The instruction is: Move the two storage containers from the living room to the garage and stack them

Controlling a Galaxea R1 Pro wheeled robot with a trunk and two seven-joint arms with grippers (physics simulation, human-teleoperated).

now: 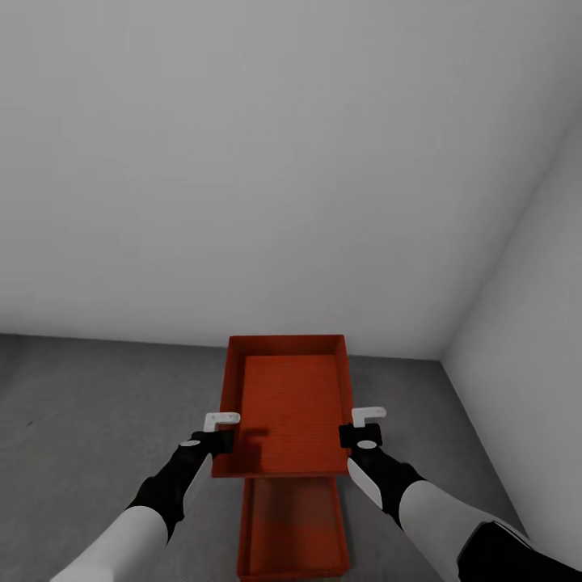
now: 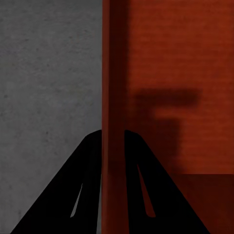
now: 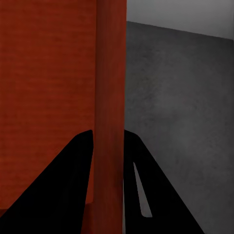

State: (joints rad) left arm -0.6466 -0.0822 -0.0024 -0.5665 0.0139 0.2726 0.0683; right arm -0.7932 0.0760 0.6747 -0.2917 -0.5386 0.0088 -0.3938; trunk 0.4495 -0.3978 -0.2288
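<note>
- An orange-red storage container is held in the air between the two grippers, its open side up and its flat ribbed bottom in plain sight.
- A second storage container is seen on the dark grey concrete floor, directly under the near end of the held one, at 6 o'clock from it in the head view; whether the two touch cannot be told.
- The left gripper is clamped on the left long wall of the upper container, at about 8 o'clock from its middle.
- In the left wrist view, that thin wall is seen running between the two black fingers, one on the outer side and one inside the bin; the fingers are pressed against it.
- The right gripper is clamped on the opposite long wall, at about 4 o'clock from the container's middle.
- In the right wrist view, the wall is likewise pinched between the dark fingers, with the bin's inside on one side and the floor on the other.
- Shadows of the gripper are cast on the bin's bottom.
- Plain pale grey walls are met at a corner at about 2 o'clock from the containers.
</note>
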